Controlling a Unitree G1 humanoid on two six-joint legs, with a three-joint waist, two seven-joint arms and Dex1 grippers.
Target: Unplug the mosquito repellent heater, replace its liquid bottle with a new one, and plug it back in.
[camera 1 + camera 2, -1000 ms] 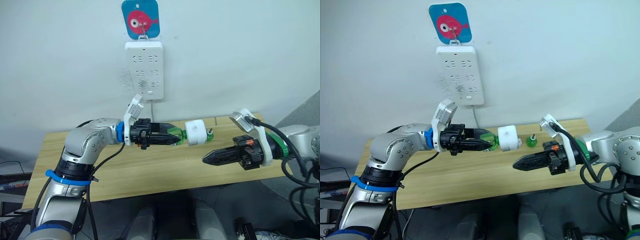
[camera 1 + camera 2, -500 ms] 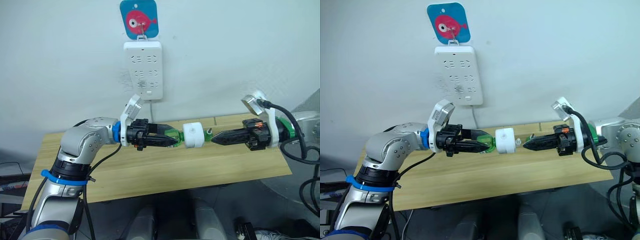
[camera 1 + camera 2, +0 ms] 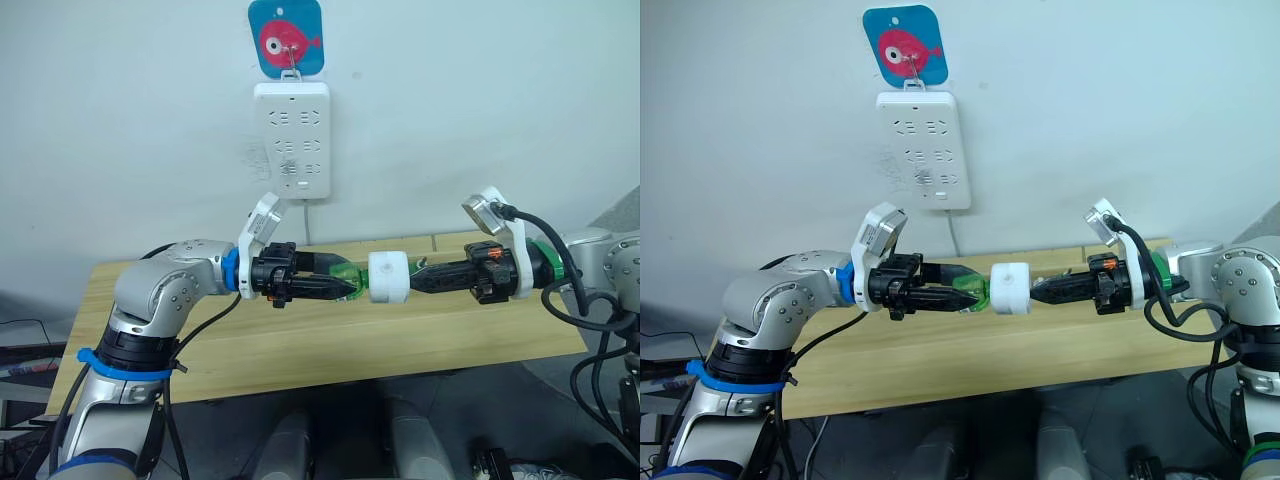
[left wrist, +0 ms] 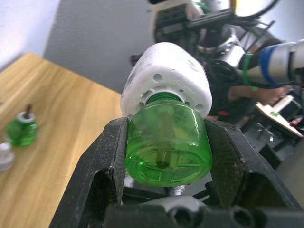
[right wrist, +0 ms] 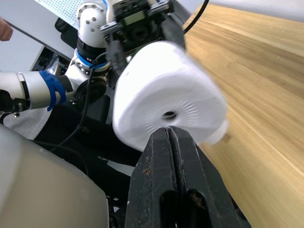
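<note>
The mosquito repellent heater (image 3: 388,277), a small white round unit, sits on the neck of a green liquid bottle (image 3: 343,278) held sideways above the table. My left gripper (image 3: 345,285) is shut on that bottle (image 4: 166,142), one finger on each side. My right gripper (image 3: 418,277) is shut with nothing in it. Its tips meet the heater's top face (image 5: 166,102) just below the hole. A second green bottle (image 4: 21,130) with a wick stands on the table, a small white cap (image 4: 4,156) beside it.
A white multi-socket strip (image 3: 291,139) hangs on the wall under a blue fish sign (image 3: 286,38), its cable dropping behind the wooden table (image 3: 300,340). Both arms hover above the table's middle.
My right gripper has moved forward, toward the wall, until its shut tips reach the heater's face. The left gripper has kept the bottle and heater nearly still.
</note>
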